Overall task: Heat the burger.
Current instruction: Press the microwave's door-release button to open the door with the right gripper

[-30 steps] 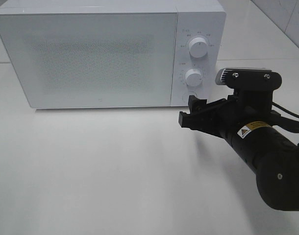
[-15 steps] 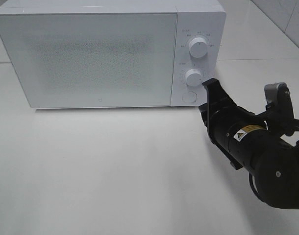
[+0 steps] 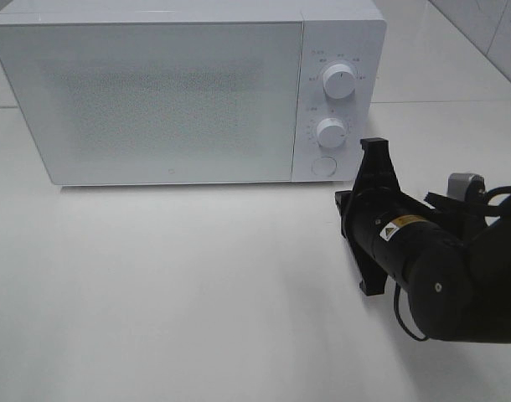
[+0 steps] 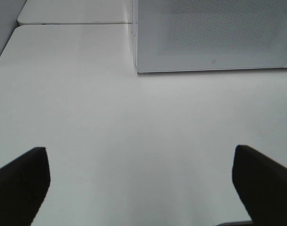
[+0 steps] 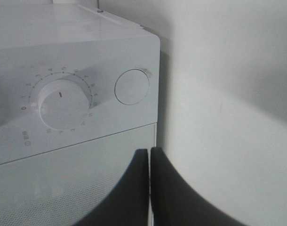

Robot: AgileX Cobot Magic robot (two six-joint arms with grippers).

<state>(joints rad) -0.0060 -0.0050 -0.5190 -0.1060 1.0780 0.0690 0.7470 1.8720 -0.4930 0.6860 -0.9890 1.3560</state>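
The white microwave stands at the back of the table with its door shut; no burger shows in any view. My right gripper is shut and empty, rolled onto its side. Its tips sit just right of the round door button, apart from it. In the right wrist view the two dark fingers lie pressed together below the button and the lower dial. My left gripper is open and empty over bare table, well in front of the microwave's left corner.
The upper dial and lower dial are on the microwave's right panel. The white table stretches in front. A tiled wall rises at the back right.
My right wrist has rolled about a quarter turn, swinging its camera from on top to the right side. The gripper has come down slightly, its tips now beside the round button.
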